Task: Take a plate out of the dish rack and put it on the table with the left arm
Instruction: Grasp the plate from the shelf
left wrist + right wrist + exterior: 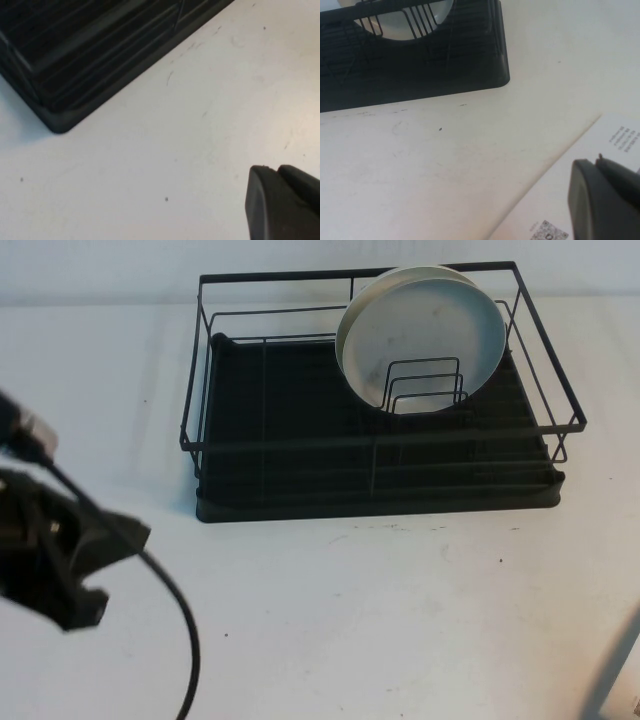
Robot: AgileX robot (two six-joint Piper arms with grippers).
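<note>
Non-task item: one white paper sheet (600,170), lying flat on the surface (470,165). Seen in the right wrist view only in part, since it runs out of frame. Its long straight edge runs diagonally and throws a thin soft shadow onto the surface. There are lines of small dark print (624,137) near one side, too small to read. A black-and-white QR code (548,232) sits near the edge and is partly cut off. In the high view, a pale grey slanted strip (612,670) shows at the robot's near right; cannot tell whether it is the same sheet.
</note>
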